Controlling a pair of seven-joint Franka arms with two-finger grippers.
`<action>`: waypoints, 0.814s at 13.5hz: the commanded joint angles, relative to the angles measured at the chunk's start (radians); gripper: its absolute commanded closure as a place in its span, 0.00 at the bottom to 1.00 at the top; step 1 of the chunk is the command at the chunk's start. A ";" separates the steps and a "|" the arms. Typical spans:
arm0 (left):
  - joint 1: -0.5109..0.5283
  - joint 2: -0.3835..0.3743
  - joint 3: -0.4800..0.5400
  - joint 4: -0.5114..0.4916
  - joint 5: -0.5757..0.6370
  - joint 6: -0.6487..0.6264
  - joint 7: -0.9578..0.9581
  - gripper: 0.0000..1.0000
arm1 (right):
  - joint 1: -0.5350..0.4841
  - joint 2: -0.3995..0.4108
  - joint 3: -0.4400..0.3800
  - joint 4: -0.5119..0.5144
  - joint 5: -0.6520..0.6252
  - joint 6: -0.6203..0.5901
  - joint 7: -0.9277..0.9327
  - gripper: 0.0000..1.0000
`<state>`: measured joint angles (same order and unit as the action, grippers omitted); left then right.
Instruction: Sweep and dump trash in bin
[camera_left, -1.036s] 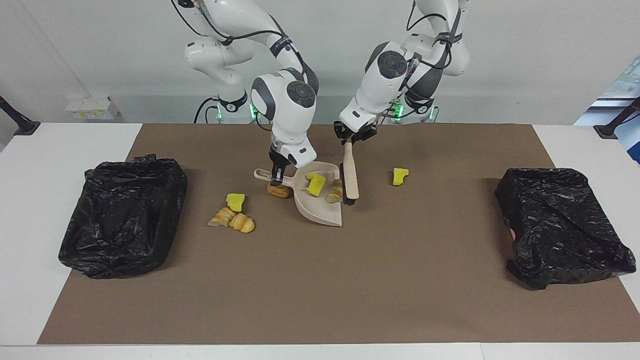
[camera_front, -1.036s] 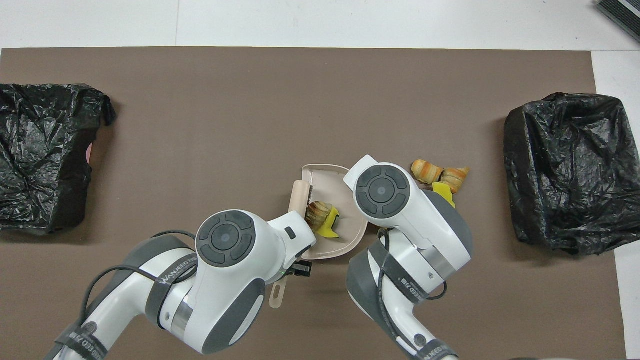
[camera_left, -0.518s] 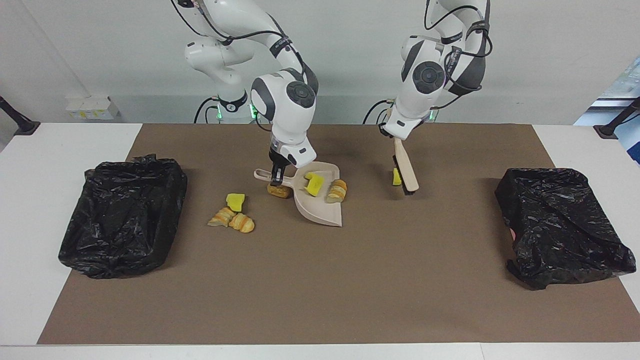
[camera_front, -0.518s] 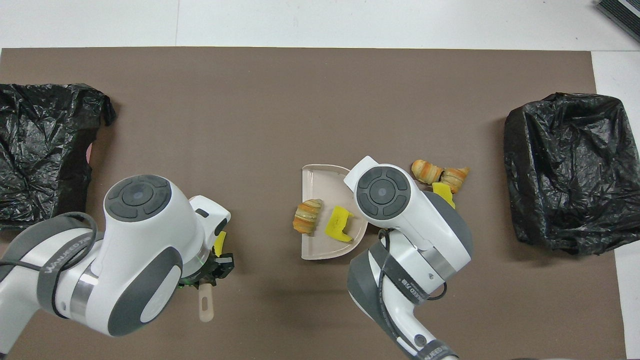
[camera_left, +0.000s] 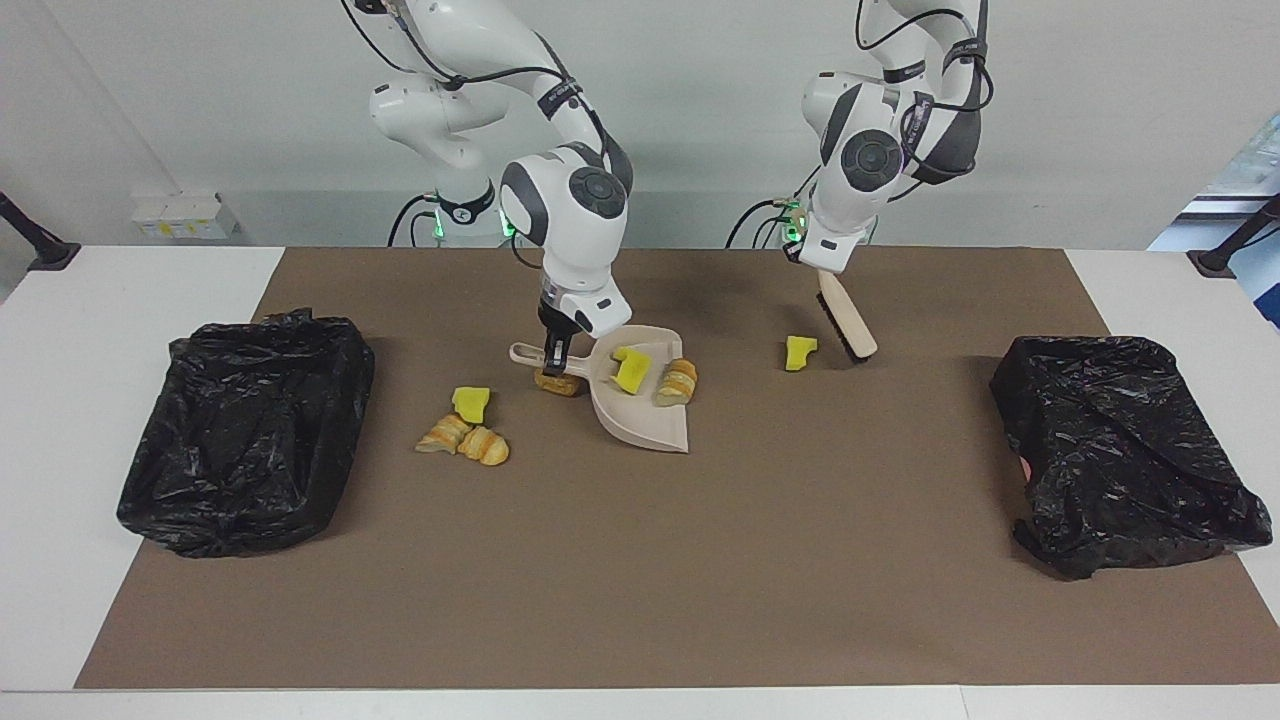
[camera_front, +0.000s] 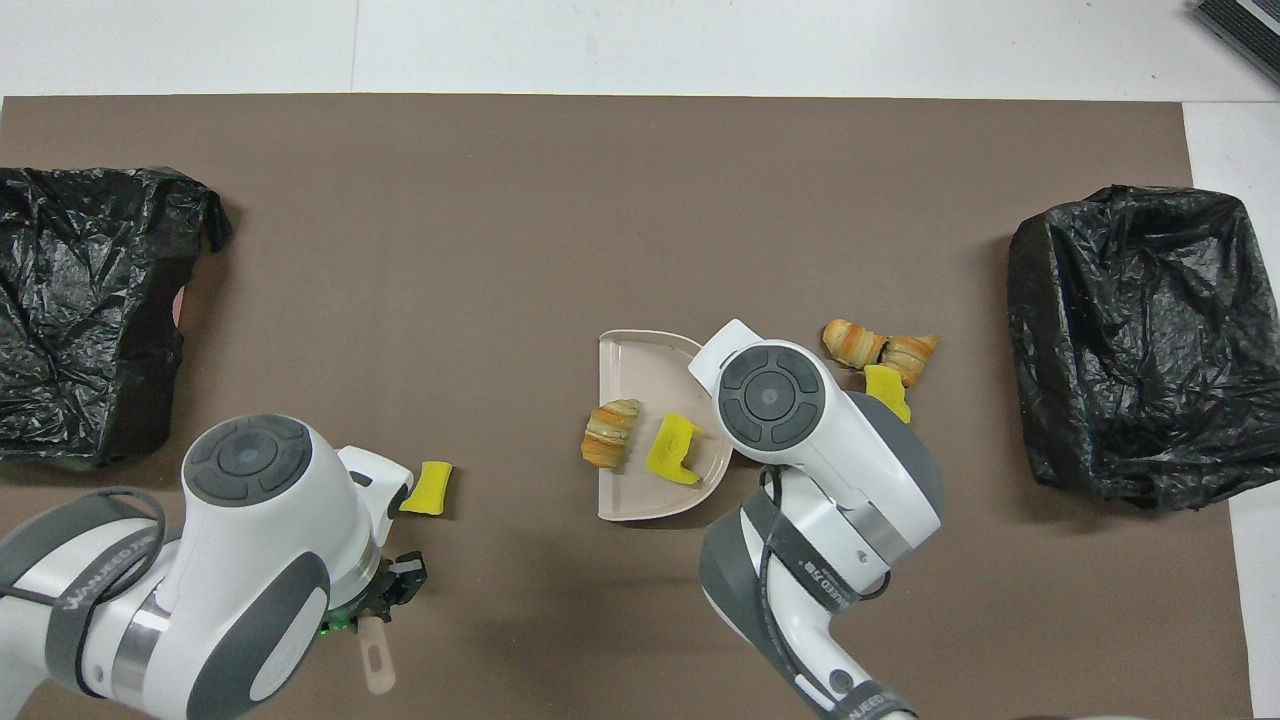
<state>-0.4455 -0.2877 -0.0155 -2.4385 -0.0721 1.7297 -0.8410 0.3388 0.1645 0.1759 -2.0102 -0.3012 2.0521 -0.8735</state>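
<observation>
Gripping the dustpan (camera_left: 640, 405) by its handle, the right gripper (camera_left: 556, 352) is clamped shut; two trash pieces (camera_left: 655, 375) are carried in the pan. The brush (camera_left: 846, 322) is held tight by the left gripper (camera_left: 822, 268), its bristles just beside a yellow chunk (camera_left: 800, 352) at that chunk's 3 o'clock in the facing view. Three more pieces (camera_left: 463, 430) are left on the mat (camera_left: 640, 580), near the right arm's bin (camera_left: 245, 430).

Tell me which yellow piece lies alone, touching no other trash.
The yellow piece beside the brush, toward the left arm's end. One other sits in the dustpan; another touches the bread lumps.
</observation>
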 joint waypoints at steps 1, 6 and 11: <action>-0.025 -0.022 -0.004 -0.076 0.015 0.123 -0.078 1.00 | 0.000 -0.017 0.010 -0.033 -0.001 0.042 -0.016 1.00; -0.077 0.125 -0.006 -0.025 -0.050 0.401 -0.064 1.00 | -0.003 -0.013 0.010 -0.033 -0.001 0.065 -0.018 1.00; -0.179 0.275 -0.011 0.103 -0.149 0.544 -0.060 1.00 | 0.002 0.012 0.010 -0.033 0.002 0.109 -0.006 1.00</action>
<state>-0.5842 -0.0848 -0.0330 -2.4090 -0.1855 2.2491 -0.9043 0.3459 0.1704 0.1774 -2.0280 -0.3009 2.1151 -0.8735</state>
